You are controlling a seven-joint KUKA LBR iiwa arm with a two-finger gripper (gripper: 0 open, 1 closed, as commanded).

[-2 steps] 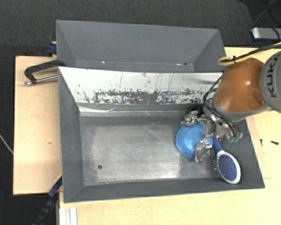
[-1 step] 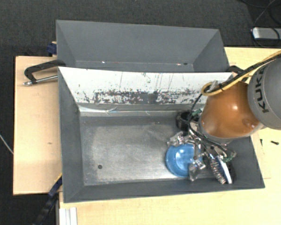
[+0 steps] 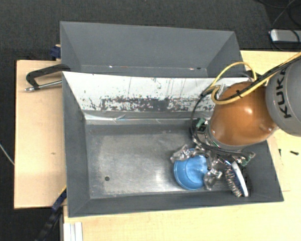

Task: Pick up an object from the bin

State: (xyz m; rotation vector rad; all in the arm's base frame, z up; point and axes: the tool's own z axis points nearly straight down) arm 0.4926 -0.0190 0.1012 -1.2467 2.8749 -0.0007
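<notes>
My gripper [image 3: 204, 152] hangs low in the bin's front right corner, its body showing just under the arm's orange cover. Right below it and a little to the left lies a blue round thing [image 3: 189, 173], like a small cup or lid, touching or nearly touching the gripper's metal parts. To the right of the blue thing lies a small brush-like tool [image 3: 238, 182] with a white and blue handle, pointing toward the bin's front wall. Whether anything is held is hidden by the cover.
The arm reaches in from the right and its orange cover with yellow and black cables overhangs the bin's right side. The front and right walls stand close around the gripper. Bare bin floor stretches to the left and middle.
</notes>
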